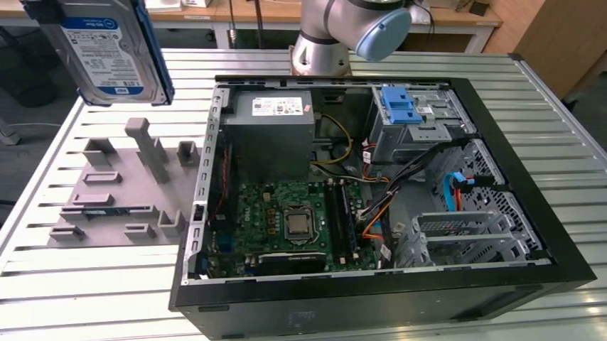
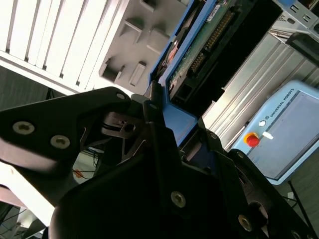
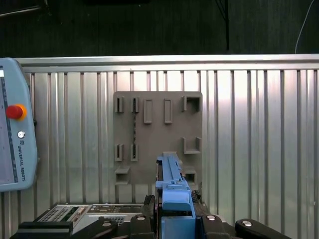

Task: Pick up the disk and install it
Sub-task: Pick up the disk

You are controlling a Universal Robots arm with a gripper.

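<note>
The disk [image 1: 104,50], a silver hard drive with a white-and-blue label and a blue carrier frame, hangs upright in the air at the exterior view's upper left, above the grey fixture plate [image 1: 114,192]. In the first wrist view the disk [image 3: 172,189] shows edge-on, and my gripper [image 3: 174,219] is shut on its blue end. The second wrist view shows the dark gripper [image 2: 172,124] clamped on the disk [image 2: 199,55], whose green circuit board and connector face the camera.
The open computer case [image 1: 531,213] lies on the slatted metal table at the exterior view's right, with a grey power supply [image 1: 270,135], motherboard [image 1: 294,220], and a drive cage with a blue latch [image 1: 403,106]. The arm's base [image 1: 323,42] stands behind it. A teach pendant [image 3: 15,129] lies on the table.
</note>
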